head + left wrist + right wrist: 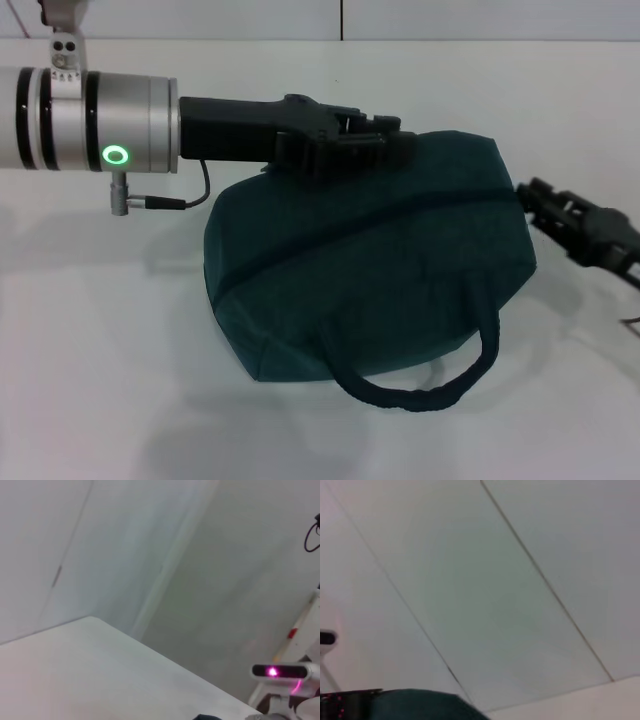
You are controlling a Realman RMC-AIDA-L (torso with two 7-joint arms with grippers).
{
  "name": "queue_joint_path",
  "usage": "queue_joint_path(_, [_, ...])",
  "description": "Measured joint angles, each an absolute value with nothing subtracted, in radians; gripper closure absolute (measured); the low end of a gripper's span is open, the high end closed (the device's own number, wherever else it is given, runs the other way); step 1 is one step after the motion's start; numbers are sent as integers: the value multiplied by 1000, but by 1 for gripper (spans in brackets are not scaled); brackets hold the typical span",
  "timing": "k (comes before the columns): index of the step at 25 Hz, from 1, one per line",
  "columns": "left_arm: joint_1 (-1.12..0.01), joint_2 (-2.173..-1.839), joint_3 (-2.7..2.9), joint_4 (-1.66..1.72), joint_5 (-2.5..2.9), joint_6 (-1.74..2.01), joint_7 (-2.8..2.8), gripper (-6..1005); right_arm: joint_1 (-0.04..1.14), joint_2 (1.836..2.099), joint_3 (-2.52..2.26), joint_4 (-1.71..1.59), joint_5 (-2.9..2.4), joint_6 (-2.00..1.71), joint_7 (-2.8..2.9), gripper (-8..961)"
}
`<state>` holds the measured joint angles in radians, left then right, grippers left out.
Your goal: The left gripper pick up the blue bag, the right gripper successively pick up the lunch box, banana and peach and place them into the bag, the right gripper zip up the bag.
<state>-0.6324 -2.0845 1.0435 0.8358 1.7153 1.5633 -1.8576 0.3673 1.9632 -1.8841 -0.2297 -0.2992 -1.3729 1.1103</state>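
The blue bag [370,270] lies on the white table, its zipper line running closed across the top from lower left to upper right. One loop handle [420,385] hangs toward me. My left gripper [385,148] reaches in from the left and is shut on the bag's far top edge. My right gripper [532,198] comes in from the right, its tip at the bag's right end where the zipper line ends. A bit of the bag also shows in the right wrist view [420,705]. The lunch box, banana and peach are out of view.
The white table [100,380] spreads around the bag, with a pale wall behind. The left wrist view shows the table's far edge [150,647], the wall, and a small device with a pink light [280,671].
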Motion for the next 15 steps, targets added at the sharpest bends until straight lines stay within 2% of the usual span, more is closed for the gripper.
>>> queue_joint_path(1, [-631,-2085,1040,836,1715,1557,-1852,795,367,1963,-1884,-230,-299,-1373,1110,798])
queue_joint_path(2, [-627,-2085,1036,836,1714,1553,-1844,787,370,1947,-1886,-223,-310,-1374,1136,764])
queue_joint_path(8, [-612,-2085,1003,836,1704,1553,-1783,540,367,1886,-1871,-190,-341,-1425,1169,537])
queue_joint_path(11, [-595,-2086,1001,836,1675,1561,-1738,472,360,1879,-1812,-183,-343,-1477,1163,412])
queue_joint_path(15, [-538,-2087,1004,836,1569,1601,-1599,430,356,1888,-1725,-182,-345,-1596,1116,228])
